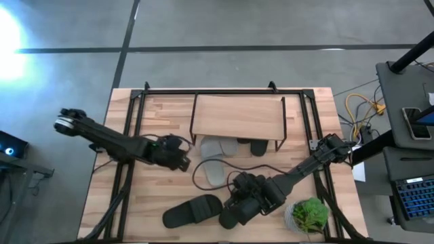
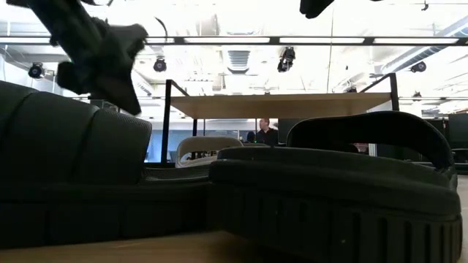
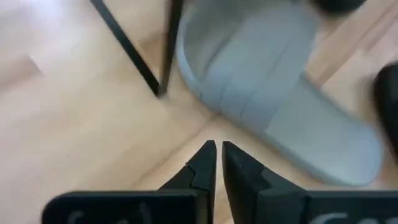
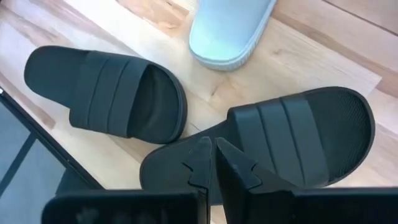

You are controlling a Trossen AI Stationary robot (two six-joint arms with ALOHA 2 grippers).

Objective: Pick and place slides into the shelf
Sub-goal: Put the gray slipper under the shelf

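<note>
Lying loose on the worktop (image 1: pixel 169 115), two black slides sit near its 6 o'clock edge: one (image 1: pixel 192 211) at about 7 o'clock of centre, the other (image 1: pixel 230 215) just beside it toward 5 o'clock, under the right pincer (image 1: pixel 239 210). A grey slide (image 1: pixel 212 173) lies near the centre, apart from both black ones.

At 12 o'clock stands the shelf (image 1: pixel 237 115), its board reaching nearly to the worktop's far edge. Under the board, poking out on the 6 o'clock side, are a second grey slide (image 1: pixel 218 146) and dark slides (image 1: pixel 258 146); how many dark ones cannot be told.

From the 9 o'clock side the left pincer (image 1: pixel 183 161) hangs just off the shelf's near left leg, its fingers pressed together and holding nothing; its wrist view shows that grey slide just past the tips.

Reaching in from 3 o'clock, the right pincer is likewise pressed together and empty, its tips over the black slide's heel end.

Bare wood lies open at 9 o'clock. A potted plant (image 1: pixel 310 215) crowds the 5 o'clock corner.
</note>
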